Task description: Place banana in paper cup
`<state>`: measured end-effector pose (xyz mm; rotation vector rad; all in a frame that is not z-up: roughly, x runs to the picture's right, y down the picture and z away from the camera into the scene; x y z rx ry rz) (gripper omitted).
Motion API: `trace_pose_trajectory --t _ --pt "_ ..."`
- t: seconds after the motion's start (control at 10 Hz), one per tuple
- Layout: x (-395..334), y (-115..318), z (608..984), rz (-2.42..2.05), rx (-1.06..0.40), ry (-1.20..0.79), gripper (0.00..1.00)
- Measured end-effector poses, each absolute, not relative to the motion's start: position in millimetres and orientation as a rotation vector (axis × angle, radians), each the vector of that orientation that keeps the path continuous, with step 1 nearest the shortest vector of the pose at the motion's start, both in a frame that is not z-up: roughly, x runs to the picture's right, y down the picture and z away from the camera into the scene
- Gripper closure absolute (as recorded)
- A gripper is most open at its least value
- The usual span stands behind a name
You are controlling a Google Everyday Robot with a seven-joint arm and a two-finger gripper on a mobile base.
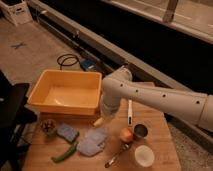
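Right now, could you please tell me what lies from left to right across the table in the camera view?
Small bowl, sponge, cloth, apple, paper cup. The gripper, shut on the banana, is in line with the cloth, so I left both out.

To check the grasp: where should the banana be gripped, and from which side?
At its middle, from above, jaws across the narrow width: the banana is slim, elongated and roughly level. The gripper, in front of the yellow bin, is shut on it.
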<state>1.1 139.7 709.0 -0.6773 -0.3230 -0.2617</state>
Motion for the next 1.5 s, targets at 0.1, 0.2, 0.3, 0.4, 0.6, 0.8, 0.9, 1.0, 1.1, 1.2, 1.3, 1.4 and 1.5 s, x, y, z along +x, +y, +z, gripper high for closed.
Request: trace_pose_trajectory --t 0.1,0.2,0.3,0.4,0.6,0.8,0.9,1.0,1.1,1.2,1.3,1.4,1.5 --pt "4.7 135.1 695.1 -0.256 -0.673 -0.320 1.00" --pt "12.1 137.9 682.0 -0.245 -0.679 -0.310 1.00" --pt "20.5 143.0 666.9 -0.225 -0.683 -0.301 1.00" --pt "30.4 150.6 650.6 -0.200 -0.690 -0.286 1.00" --pt "45.2 172.1 625.2 -0.149 -0.723 -0.252 1.00" --pt "67.4 198.2 609.4 -0.071 -0.774 -0.207 1.00" --pt "81.0 211.6 605.6 -0.024 -0.796 -0.187 1.00" --pt "88.0 217.6 604.4 0.002 -0.804 -0.178 1.00" --pt "88.2 217.9 604.4 0.008 -0.802 -0.179 1.00" --pt "87.3 217.8 604.8 0.005 -0.803 -0.180 1.00" --pt "87.8 217.4 605.0 0.008 -0.800 -0.180 1.00" --pt "88.3 217.9 604.7 0.008 -0.802 -0.179 1.00" --pt "87.6 218.0 604.9 0.006 -0.803 -0.180 1.00"
